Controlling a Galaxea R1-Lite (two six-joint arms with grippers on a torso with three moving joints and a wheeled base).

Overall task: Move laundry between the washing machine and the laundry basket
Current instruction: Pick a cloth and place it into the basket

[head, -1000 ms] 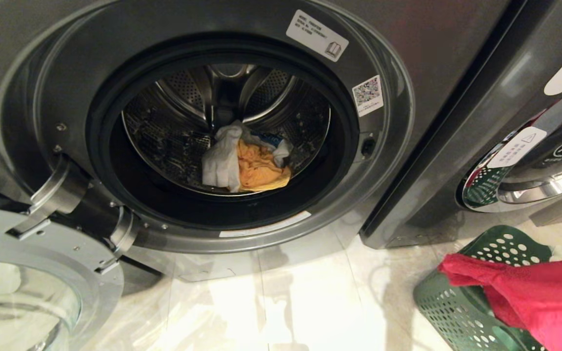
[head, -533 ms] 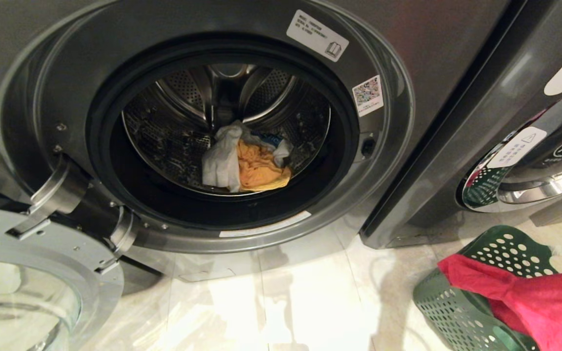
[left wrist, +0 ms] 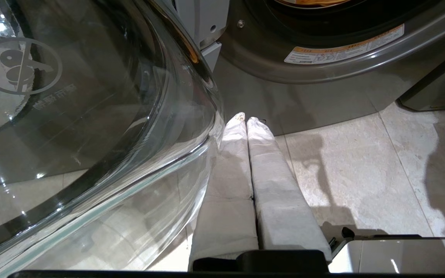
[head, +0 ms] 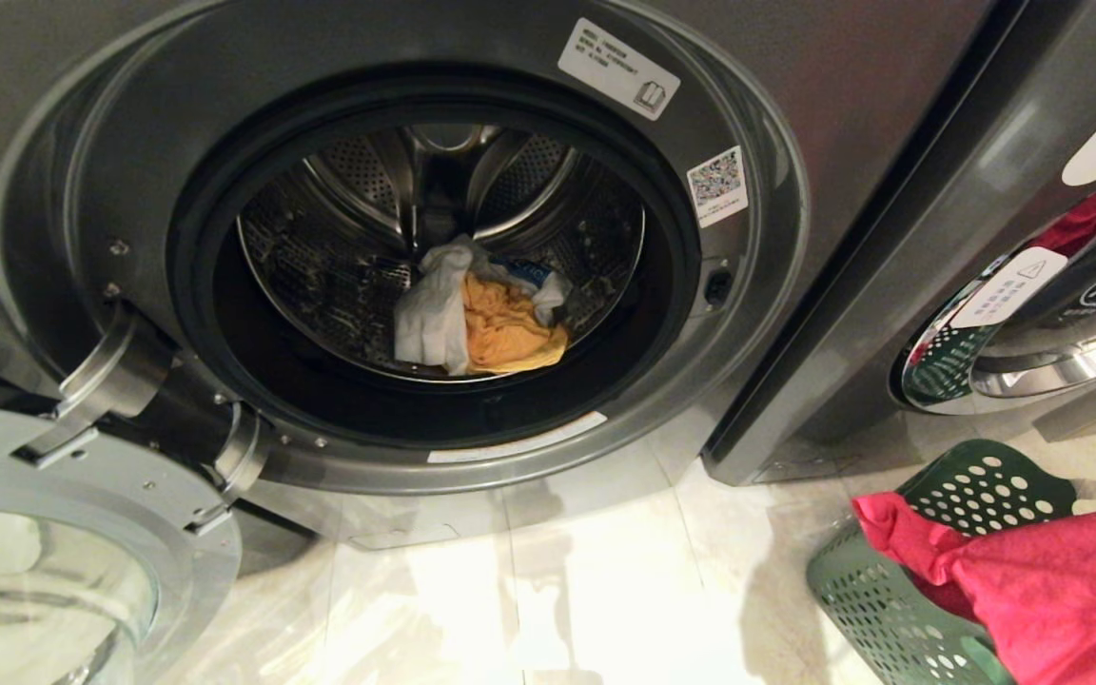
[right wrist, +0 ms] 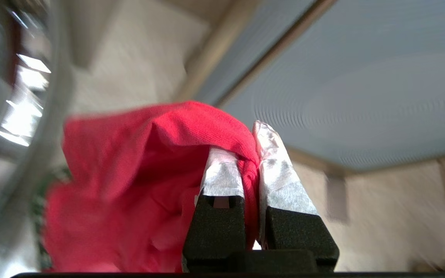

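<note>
Head view: washing machine (head: 82, 171) door open, white cloth (head: 431, 314) and yellow cloth (head: 507, 331) lie at the drum bottom, green laundry basket (head: 876, 609) on the floor at lower right with a red garment (head: 1052, 599) bunched over its rim, neither arm in frame. Left wrist view: left tool (left wrist: 245, 120) clenched and empty, fingers pressed together, low over the tile floor (left wrist: 361, 173) just beside the glass door (left wrist: 91, 116). Right wrist view: right tool (right wrist: 247, 141) clenched on the red garment (right wrist: 129, 173), fabric pinched between the two fingers and draped to one side, background blurred.
</note>
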